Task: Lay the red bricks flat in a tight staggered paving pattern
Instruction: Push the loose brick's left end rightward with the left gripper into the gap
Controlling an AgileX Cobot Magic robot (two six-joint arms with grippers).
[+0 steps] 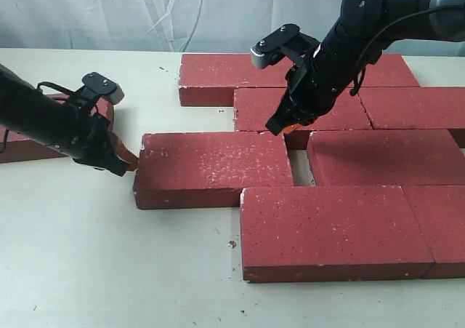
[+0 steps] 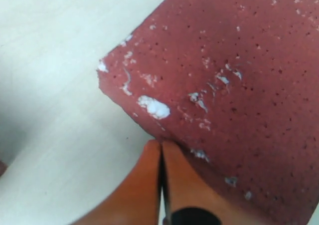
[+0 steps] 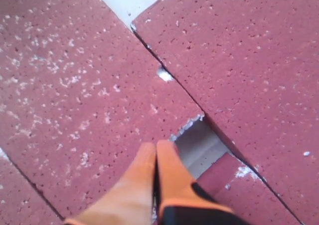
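Observation:
Several dark-red bricks lie flat in staggered rows on the right half of the table. My left gripper (image 1: 131, 166) is shut, its orange tips (image 2: 161, 143) pressed against the left end of the third-row left brick (image 1: 214, 168) (image 2: 239, 85). My right gripper (image 1: 279, 129) (image 3: 156, 146) is shut and empty, tips down at that same brick's (image 3: 75, 85) far right corner. A small gap (image 1: 301, 165) (image 3: 199, 144) separates this brick from its right neighbour (image 1: 385, 157). The second-row brick (image 1: 254, 106) (image 3: 249, 60) lies just behind.
One more red brick (image 1: 25, 148) lies apart at the far left, mostly hidden behind my left arm. The front row (image 1: 323, 230) sits close against the third row. Bare pale table (image 1: 109, 262) spreads at the front left. A pale curtain hangs behind.

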